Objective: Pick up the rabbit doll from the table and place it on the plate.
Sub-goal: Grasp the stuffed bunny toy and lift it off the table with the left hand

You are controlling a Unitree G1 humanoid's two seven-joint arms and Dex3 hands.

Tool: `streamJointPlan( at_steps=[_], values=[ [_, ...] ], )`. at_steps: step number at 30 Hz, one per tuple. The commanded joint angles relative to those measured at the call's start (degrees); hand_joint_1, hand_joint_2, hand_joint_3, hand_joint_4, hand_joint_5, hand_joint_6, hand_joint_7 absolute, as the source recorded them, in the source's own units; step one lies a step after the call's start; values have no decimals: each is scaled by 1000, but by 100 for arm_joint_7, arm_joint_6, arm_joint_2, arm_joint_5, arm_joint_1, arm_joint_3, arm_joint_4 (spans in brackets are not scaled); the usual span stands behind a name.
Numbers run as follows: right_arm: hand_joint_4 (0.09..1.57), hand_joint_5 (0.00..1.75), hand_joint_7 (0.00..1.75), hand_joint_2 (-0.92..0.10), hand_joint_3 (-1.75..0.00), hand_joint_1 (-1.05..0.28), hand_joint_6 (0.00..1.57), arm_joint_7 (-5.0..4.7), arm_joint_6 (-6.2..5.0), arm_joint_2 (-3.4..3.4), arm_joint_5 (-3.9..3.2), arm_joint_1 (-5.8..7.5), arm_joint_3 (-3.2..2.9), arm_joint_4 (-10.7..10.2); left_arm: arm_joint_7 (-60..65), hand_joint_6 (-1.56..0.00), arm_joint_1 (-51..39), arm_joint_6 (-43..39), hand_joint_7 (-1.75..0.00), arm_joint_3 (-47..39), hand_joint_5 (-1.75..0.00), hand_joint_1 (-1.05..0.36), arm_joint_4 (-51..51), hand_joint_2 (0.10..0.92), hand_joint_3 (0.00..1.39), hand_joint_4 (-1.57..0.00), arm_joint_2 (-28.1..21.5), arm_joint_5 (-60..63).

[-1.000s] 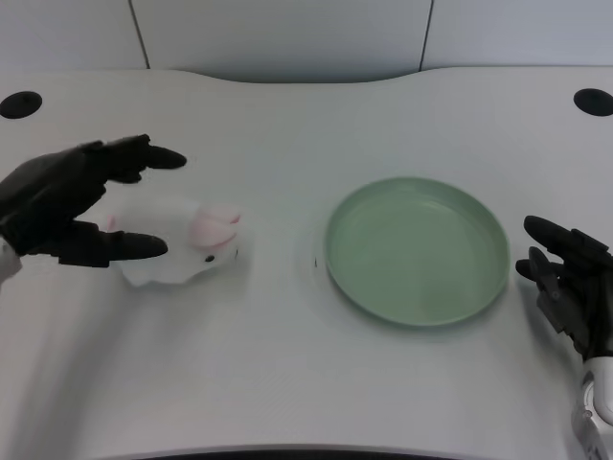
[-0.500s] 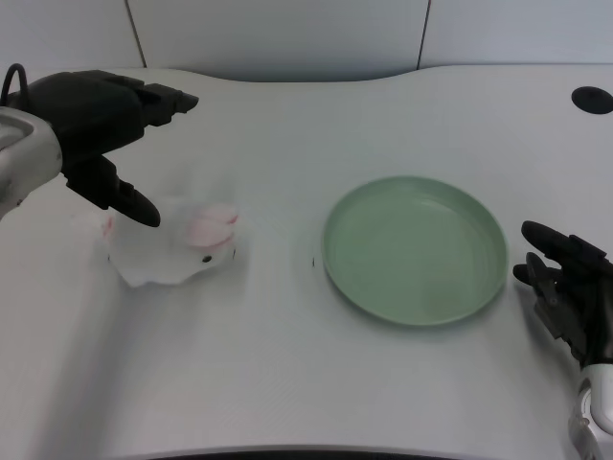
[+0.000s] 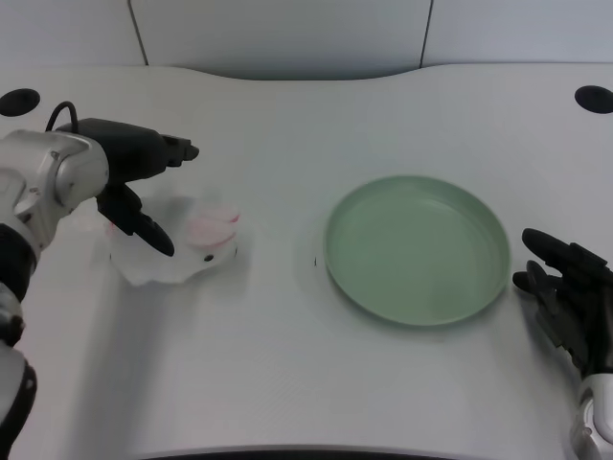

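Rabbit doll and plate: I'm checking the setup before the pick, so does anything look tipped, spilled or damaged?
Nothing stands out. The rabbit doll lies on the table left of the plate, which sits flat and bare. The left hand is over the doll, fingers apart.

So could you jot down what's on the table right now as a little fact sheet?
doll: white and pink rabbit, lying on the table, left of the plate
plate: green, nothing on it
left hand: over the rabbit, fingers apart, not holding it
right hand: at the table's right edge, holding nothing
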State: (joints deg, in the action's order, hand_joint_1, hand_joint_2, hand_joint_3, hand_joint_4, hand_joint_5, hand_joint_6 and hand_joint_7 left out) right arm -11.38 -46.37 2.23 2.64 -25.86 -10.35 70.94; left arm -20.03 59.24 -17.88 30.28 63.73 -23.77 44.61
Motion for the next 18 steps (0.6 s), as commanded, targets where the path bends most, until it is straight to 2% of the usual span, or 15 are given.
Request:
streamJointPlan(
  at_steps=[1,4,8,16,18],
  values=[
    [669,762,9,-921,-296,-366,886,-13,-98,80,-5,107,4,-60,246,-38,171,69,-48,170,0,-1048,467,904,20,-1,148,84],
    [656,763,12,-921,-304,-361,892,-54,-90,81,37,152,39,-100,436,-49,210,153,-52,265,-1,-1048,788,902,15,-2,269,92],
    [654,766,10,-921,-307,-360,888,-3,-96,60,8,203,22,-127,579,-48,210,323,-47,389,0,-1048,1043,900,9,0,394,125],
    [687,773,3,-921,-319,-364,875,113,-250,80,14,326,30,-133,989,-28,92,534,-34,707,1,-1048,1317,918,24,1,695,285],
    [695,784,4,-921,-322,-375,879,98,-265,79,26,355,36,-152,1055,-37,67,563,-38,725,-3,-1048,1353,908,17,-7,747,272]
  ],
)
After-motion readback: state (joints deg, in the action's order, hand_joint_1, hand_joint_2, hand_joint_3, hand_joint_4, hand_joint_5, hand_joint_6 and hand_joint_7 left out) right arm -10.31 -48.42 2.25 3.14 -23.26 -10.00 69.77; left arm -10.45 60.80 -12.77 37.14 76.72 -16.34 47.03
